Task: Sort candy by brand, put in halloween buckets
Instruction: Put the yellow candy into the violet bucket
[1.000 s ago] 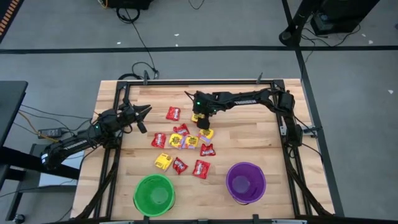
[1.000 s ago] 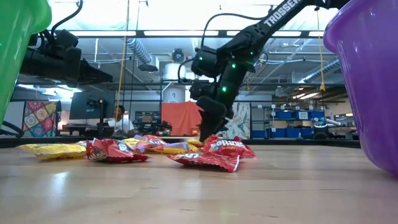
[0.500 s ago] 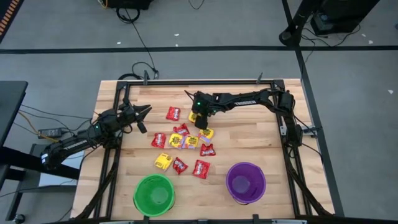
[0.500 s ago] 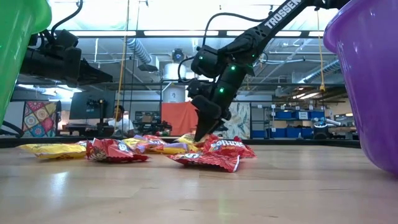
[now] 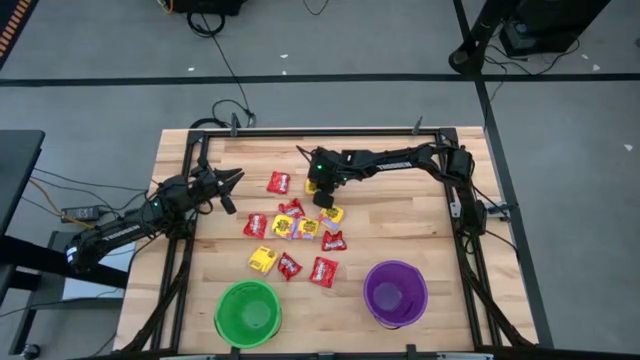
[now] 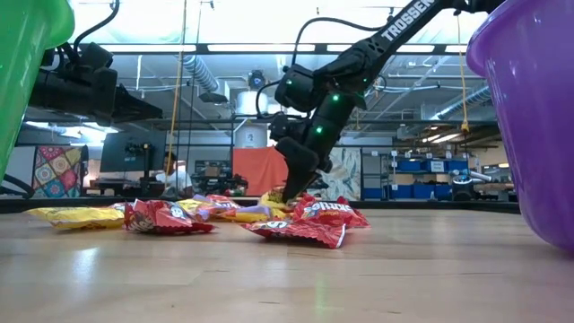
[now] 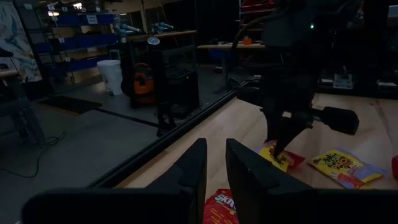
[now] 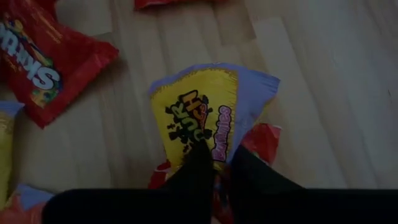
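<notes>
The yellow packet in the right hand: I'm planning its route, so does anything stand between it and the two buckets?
The right hand grips the yellow packet at the pile's far edge. The other packets lie between it and the green bucket and purple bucket, all flat. Nothing upright stands there.

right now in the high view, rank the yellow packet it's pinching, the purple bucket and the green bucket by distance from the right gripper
1. yellow packet, between the right gripper's fingers.
2. purple bucket, toward the table's front right.
3. green bucket, front left, farthest.
</notes>
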Motion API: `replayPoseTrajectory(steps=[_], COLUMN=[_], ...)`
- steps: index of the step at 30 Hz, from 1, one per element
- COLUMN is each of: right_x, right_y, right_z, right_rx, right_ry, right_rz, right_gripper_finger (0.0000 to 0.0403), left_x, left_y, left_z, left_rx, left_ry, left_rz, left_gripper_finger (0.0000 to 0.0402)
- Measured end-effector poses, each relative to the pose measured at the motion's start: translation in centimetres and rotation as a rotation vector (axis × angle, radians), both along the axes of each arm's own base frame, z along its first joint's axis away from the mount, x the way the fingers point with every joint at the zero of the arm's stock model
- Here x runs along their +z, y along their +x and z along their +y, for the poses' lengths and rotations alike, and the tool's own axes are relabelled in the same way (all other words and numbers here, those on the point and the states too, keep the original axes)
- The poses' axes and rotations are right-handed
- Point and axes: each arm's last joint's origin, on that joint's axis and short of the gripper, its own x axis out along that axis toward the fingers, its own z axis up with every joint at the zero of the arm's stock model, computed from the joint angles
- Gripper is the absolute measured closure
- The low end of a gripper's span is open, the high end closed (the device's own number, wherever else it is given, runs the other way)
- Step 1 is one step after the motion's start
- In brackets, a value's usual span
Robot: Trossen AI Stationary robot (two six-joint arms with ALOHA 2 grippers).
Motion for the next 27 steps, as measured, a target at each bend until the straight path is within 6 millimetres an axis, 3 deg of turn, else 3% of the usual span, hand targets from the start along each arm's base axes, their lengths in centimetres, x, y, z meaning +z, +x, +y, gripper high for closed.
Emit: replayPoseTrajectory(steps=[4, 9, 14, 22, 27], right_x=[1.0, 3.7, 6.6, 12.1, 15.4], right_y=[0.9, 2.4, 3.0, 0.4, -1.6], right_z=[0.7, 2.3, 4.4, 11.3, 16.6], right_rx=[0.018, 0.073, 0.117, 0.011, -0.075], right_ry=[-0.006, -0.026, -0.006, -0.084, -0.116], right_rz=[-0.032, -0.074, 0.006, 0.378, 0.453], right_gripper_finger=[0.0359, 0.0353, 0.0359, 0.0359, 0.0359], left_x=[0.0, 0.0, 0.0, 0.0, 0.0], left_y=[0.0, 0.0, 0.0, 0.0, 0.0], left_z=[0.0, 0.0, 0.0, 0.0, 0.0], left_rx=[0.000, 0.000, 0.000, 0.000, 0.000], left_ry=[0.000, 0.000, -0.004, -0.005, -0.005], left_rz=[0.000, 0.000, -0.002, 0.001, 0.001], left_gripper_finger=[0.0335, 0.0335, 0.0335, 0.0335, 0.0335])
